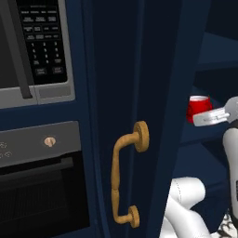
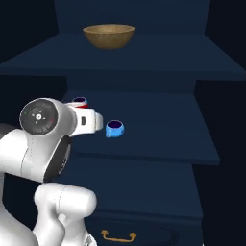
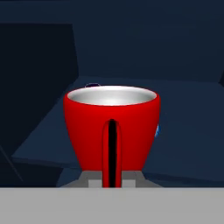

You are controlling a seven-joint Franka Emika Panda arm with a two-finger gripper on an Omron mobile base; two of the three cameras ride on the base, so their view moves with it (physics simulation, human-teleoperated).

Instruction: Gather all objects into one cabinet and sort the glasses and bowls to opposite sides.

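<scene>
Red tapered cup [image 3: 112, 131], pinched by its handle in the robot's closed gripper [image 3: 112, 177], hangs over the navy cabinet's middle shelf [image 2: 158, 125] nr a small blue cup [image 2: 114, 129]; placing step, next needs lowering & release w/ cups, opp. tan wooden bowl [image 2: 108, 36].

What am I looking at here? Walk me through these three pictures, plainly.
A white robot arm works in a rendered kitchen. Two cameras ride on its base; the third sits on its hand. The left base view shows the navy cabinet door with its brass handle, beside an oven. The right base view looks into the shelves: a wooden bowl on the upper shelf, a small blue cup below. In the hand view the gripper is shut on the red cup.
</scene>
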